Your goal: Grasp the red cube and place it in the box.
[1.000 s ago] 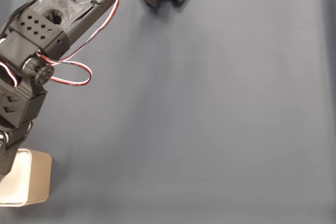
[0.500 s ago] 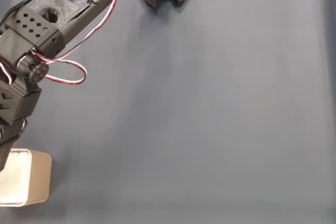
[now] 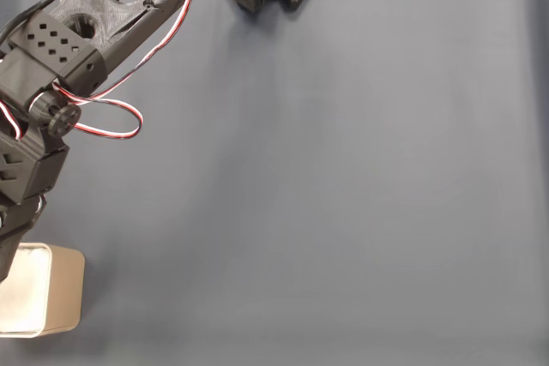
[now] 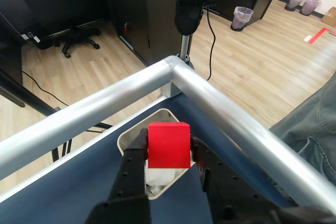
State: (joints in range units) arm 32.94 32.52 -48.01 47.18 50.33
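In the wrist view the gripper (image 4: 168, 153) is clamped on the red cube (image 4: 168, 144), holding it right above the box (image 4: 130, 136), whose white inside holds something pale and crumpled. In the fixed view the box (image 3: 62, 291) sits at the mat's lower left corner, partly under the arm (image 3: 51, 83)

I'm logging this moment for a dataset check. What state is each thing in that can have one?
red cube: held off the table between the end effector's fingers, over the box.
box: open-topped, upright on the table, something white inside.
end effector: shut on the red cube.
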